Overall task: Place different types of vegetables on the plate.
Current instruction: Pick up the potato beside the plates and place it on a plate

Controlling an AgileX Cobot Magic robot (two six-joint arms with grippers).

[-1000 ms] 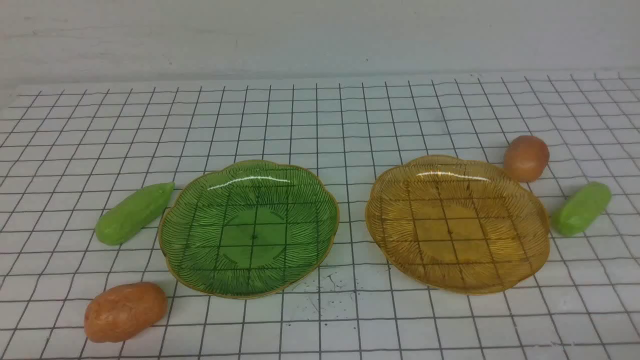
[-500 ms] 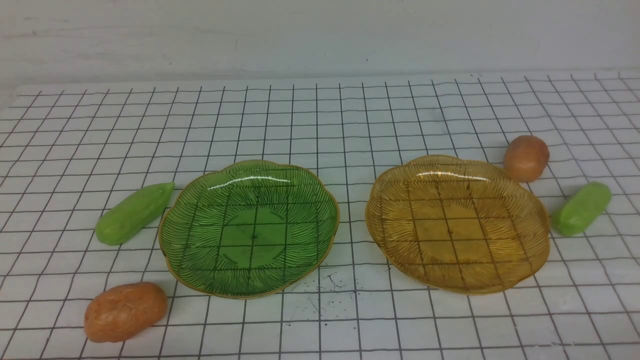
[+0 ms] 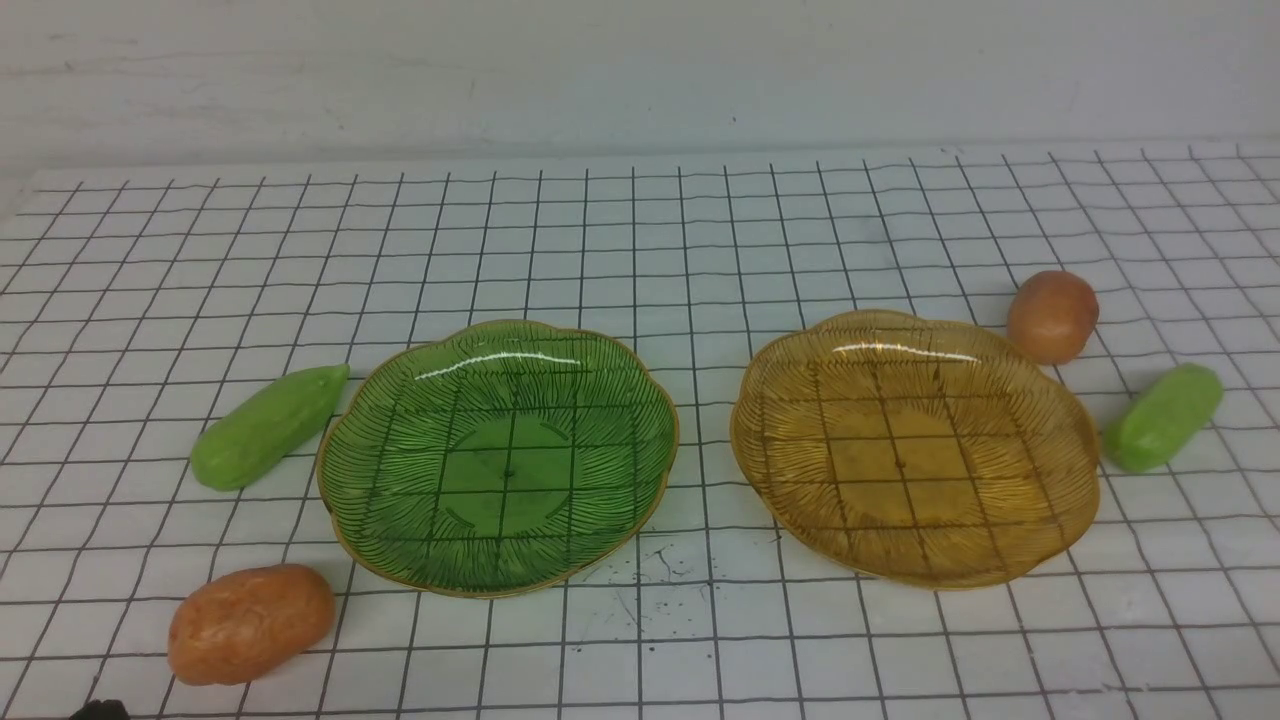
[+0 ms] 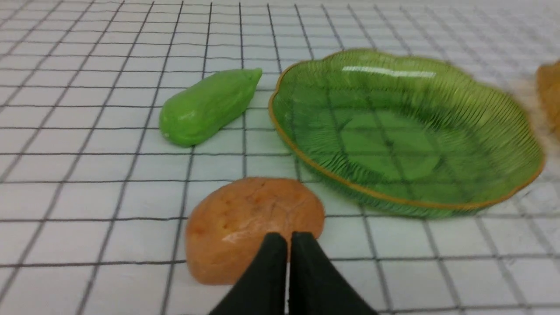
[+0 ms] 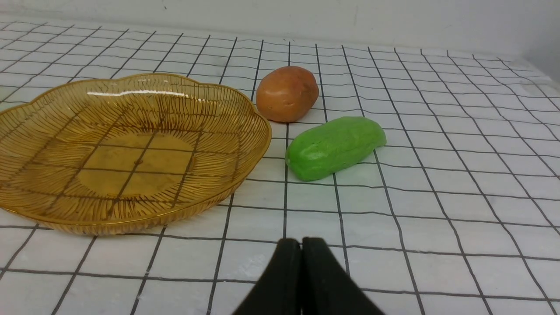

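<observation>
Nearness is what the coming move is judged to turn on. The left claw (image 4: 288,239) is seen with its two fingers pressed together and nothing held between them. Directly ahead of its tips, and close, the left potato (image 4: 253,227) is found lying on the tabletop (image 4: 65,205), its long axis set largely across the claw's line of approach. Farther ahead and off to one side the left cucumber (image 4: 209,106) is laid at a slant, its pointed end turned toward the green plate (image 4: 407,203), whose rim is just beside it; whether the two touch cannot be told. The green plate is empty and is placed ahead of the claw, beyond the potato and off to the other side.

The right claw (image 5: 301,242) is likewise closed tight, with nothing gripped. The right cucumber (image 5: 336,148) is found well ahead of it, nearly straight on, its long axis slanted across the approach. The right potato (image 5: 287,93) is set beyond that, near the rim of the amber plate (image 5: 245,144), which is also empty.

No vegetable is yet on either plate, so the task is judged to be at its start. The left pair is judged nearer to the left claw, the right pair to the right claw. For the left potato, the fingers would have to be parted first and then closed across its short width.
</observation>
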